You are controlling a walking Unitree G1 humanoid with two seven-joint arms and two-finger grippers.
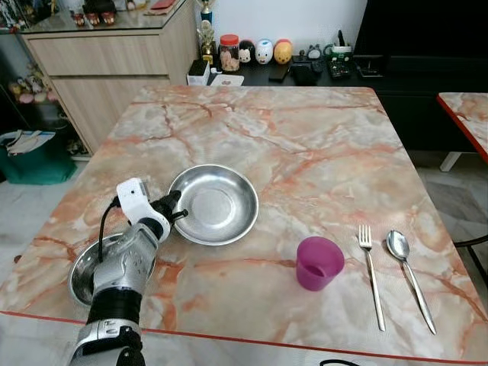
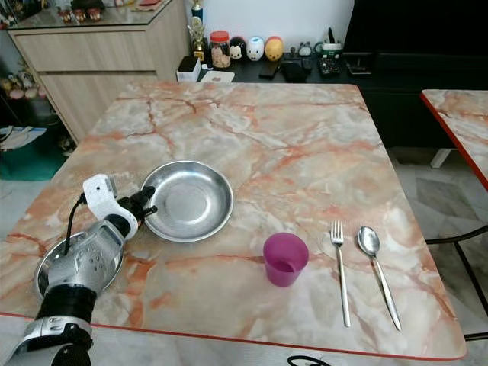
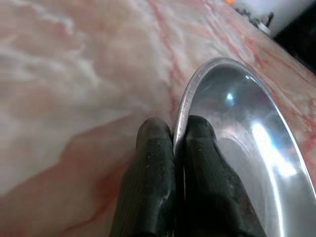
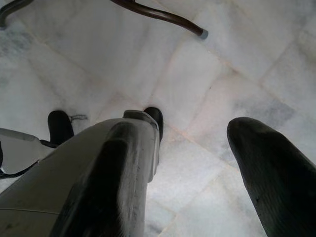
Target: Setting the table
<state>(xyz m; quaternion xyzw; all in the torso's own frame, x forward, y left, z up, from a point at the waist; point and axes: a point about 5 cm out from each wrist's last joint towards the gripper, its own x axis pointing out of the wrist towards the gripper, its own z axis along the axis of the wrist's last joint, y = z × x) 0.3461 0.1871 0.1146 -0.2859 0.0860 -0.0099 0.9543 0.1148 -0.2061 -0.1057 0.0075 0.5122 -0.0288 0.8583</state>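
Pinching the near-left rim of the steel plate (image 1: 214, 204), the left hand (image 1: 174, 210) is closed on it at the worktop's (image 1: 305, 145) left; the right hand (image 4: 197, 163) hangs open above the floor.

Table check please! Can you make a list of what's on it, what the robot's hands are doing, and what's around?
Surface: marble table, orange veins, red edge.
Job's things: big steel plate; small steel bowl under the left arm; purple cup upright; fork beside spoon, apart.
Clutter: nothing seen on the table.
Grippers: left gripper pinching the plate's rim; right gripper open, above the floor.
Cables: black cable on the left wrist.
Surroundings: wooden cabinet; shelf with jar and figurines; second table.
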